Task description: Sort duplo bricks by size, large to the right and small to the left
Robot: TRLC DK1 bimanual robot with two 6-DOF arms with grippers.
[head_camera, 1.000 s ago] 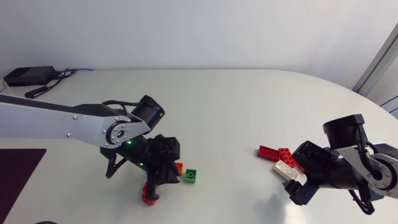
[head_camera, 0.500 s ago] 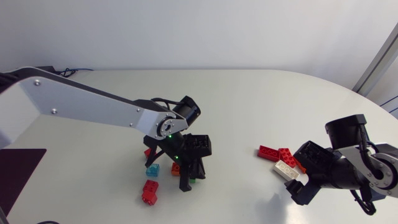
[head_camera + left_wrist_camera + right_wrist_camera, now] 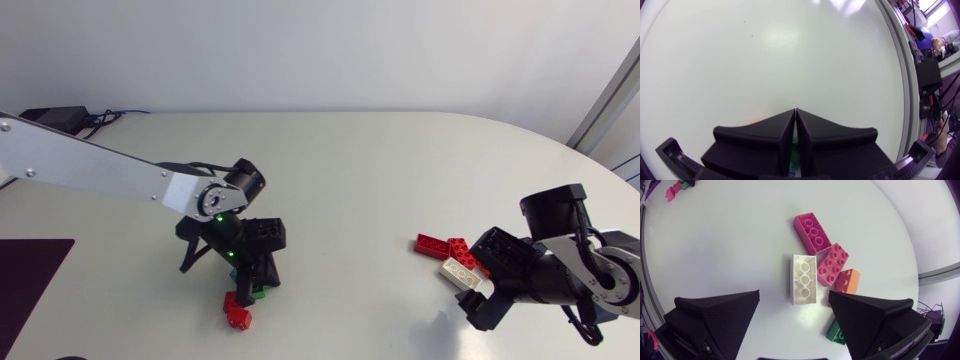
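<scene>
Two grippers hang over the table, and we take each from its jaws outward.

Our right gripper is spread wide and holds nothing. Nearest, a large green brick lies partly hidden under one finger. Just ahead of that same fingertip sits an orange brick. In line with the gap between the jaws lies a long white brick, showing three rings in a row and touching neither finger. A pink brick, studs up, rests against its long side and against the orange one. Farther ahead a long red brick lies at an angle, its near end meeting the white and pink bricks.

Our left gripper points down at the table with its jaws pressed almost together, leaving only a thin slit. A sliver of a small green brick shows in that slit. The fingers do not pinch it but merely stand over it. From above, the green brick pokes out beside the fingertips. A small red brick lies just beside them, a little farther from the left arm.

Far ahead of the right jaws, these small bricks sit well apart from the large ones. The right arm comes in at the opposite edge of the table.
</scene>
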